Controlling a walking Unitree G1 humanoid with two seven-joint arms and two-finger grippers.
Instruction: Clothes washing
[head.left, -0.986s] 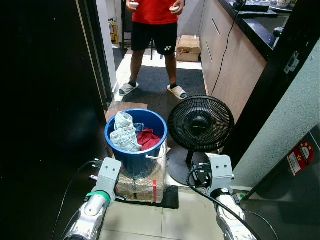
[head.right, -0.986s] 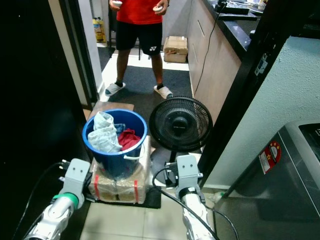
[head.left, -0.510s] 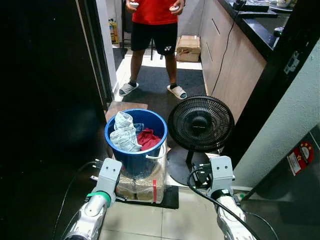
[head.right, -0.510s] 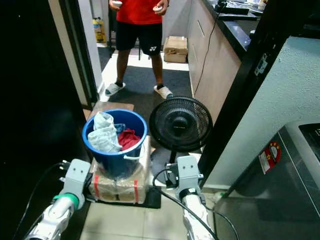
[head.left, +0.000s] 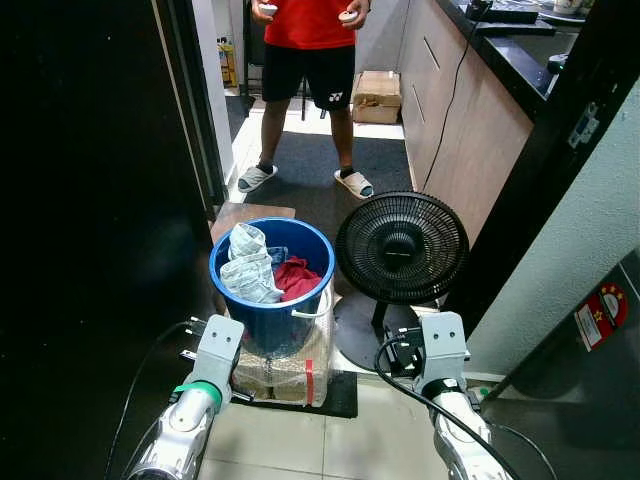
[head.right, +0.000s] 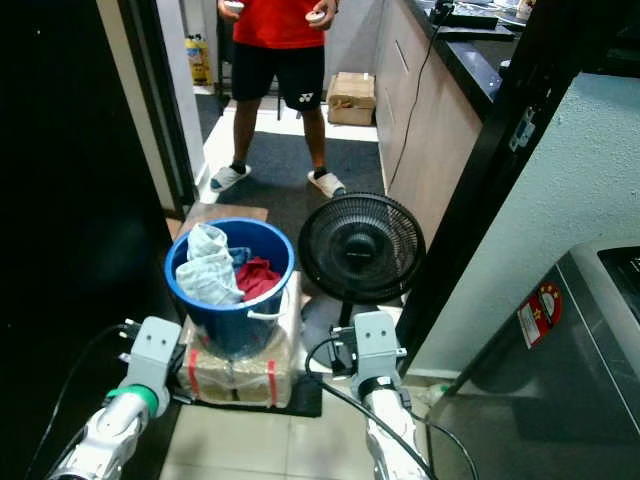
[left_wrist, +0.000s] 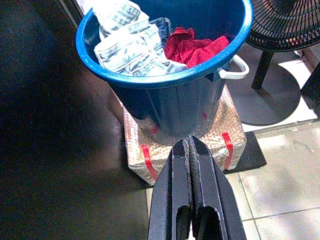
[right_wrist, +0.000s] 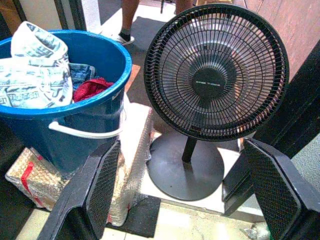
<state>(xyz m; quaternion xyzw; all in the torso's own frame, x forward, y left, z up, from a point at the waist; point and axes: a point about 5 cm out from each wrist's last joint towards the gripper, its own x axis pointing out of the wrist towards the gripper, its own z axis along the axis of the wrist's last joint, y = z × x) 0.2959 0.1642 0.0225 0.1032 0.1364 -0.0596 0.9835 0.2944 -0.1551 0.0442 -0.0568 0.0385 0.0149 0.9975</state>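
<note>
A blue bucket (head.left: 272, 318) stands on a plastic-wrapped box (head.left: 288, 376) on the floor just ahead. It holds a white and blue patterned cloth (head.left: 247, 273), a bit of denim and a red garment (head.left: 297, 277). My left gripper (left_wrist: 190, 143) is shut and empty, low in front of the box below the bucket (left_wrist: 175, 102). My right gripper (right_wrist: 181, 146) is open wide, with its fingers (right_wrist: 102, 185) spread either side of the fan's foot and the bucket (right_wrist: 95, 120) off to one side. Both wrists are held low, near the bottom of the eye views.
A black floor fan (head.left: 401, 247) stands right beside the bucket. A person (head.left: 305, 45) in a red shirt stands further down the passage. Wooden cabinets (head.left: 470, 120) run along the right, a dark door (head.left: 90, 200) along the left, and a grey washing machine (head.right: 570, 370) sits at the right.
</note>
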